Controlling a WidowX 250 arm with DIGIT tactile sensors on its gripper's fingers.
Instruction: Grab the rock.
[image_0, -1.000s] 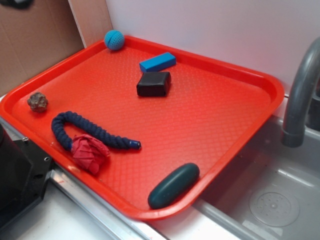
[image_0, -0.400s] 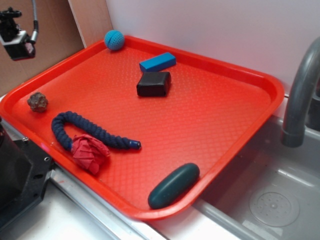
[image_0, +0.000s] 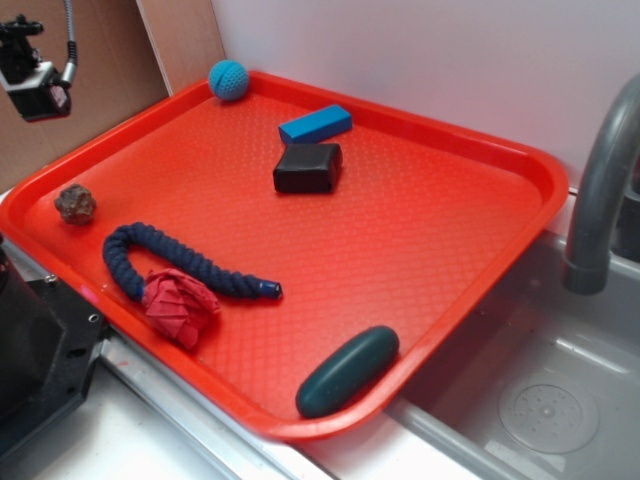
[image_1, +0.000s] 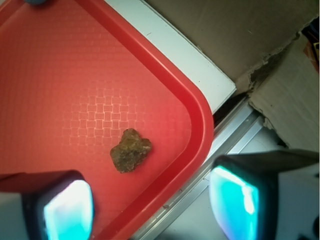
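The tool (image_1: 150, 210) hangs with its jaws spread wide, gripping nothing; against the frame just before, it has barely shifted at the upper left of the exterior view. In the wrist view the rock (image_1: 131, 150) lies at about 11 o'clock from the tool's midpoint, untouched, on the red tray (image_1: 60, 80) close to its curved corner rim.
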